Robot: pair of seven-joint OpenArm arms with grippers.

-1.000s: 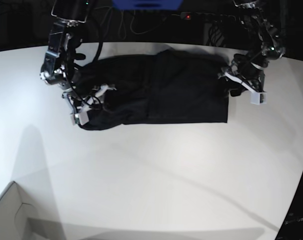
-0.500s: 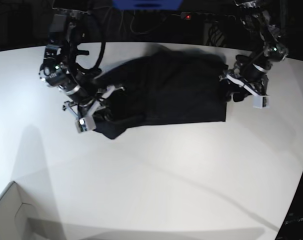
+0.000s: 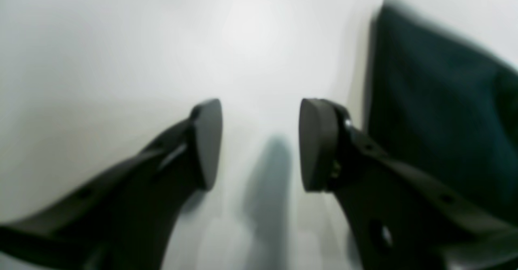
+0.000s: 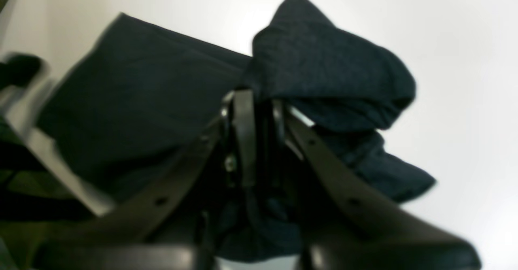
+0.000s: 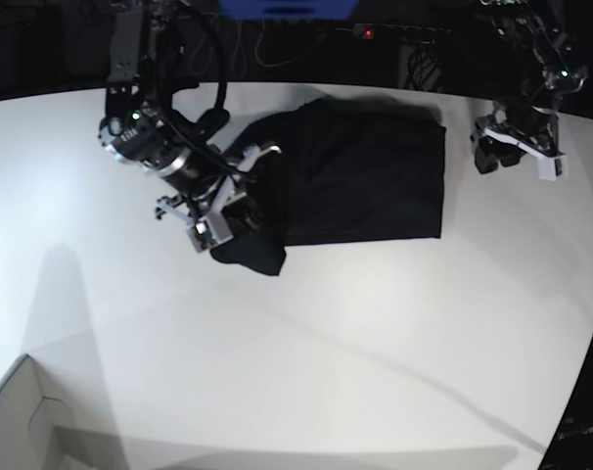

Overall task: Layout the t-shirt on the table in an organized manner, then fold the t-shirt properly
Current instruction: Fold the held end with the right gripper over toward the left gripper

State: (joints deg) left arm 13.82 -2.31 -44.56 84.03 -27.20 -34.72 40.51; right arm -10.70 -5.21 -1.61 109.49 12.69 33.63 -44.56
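Note:
The black t-shirt (image 5: 365,186) lies on the white table (image 5: 306,343), its left end bunched and lifted off the surface. My right gripper (image 5: 243,208) is shut on that bunched end. In the right wrist view the fingers (image 4: 243,132) pinch a fold of the t-shirt (image 4: 332,59), which droops over and beside them, with the flat part behind. My left gripper (image 5: 484,157) hovers just past the shirt's right edge, apart from it. In the left wrist view this gripper (image 3: 261,140) is open over bare table, and the t-shirt (image 3: 437,112) edge lies to its right.
A white cardboard box corner (image 5: 18,421) sits at the bottom left. Cables and a blue object (image 5: 287,8) lie beyond the table's far edge. The table's curved edge runs down the right side (image 5: 585,382).
My right gripper shut on the shirt's left end and carried it rightward over the body. My left gripper drew away to the right and back, off the shirt's right edge.

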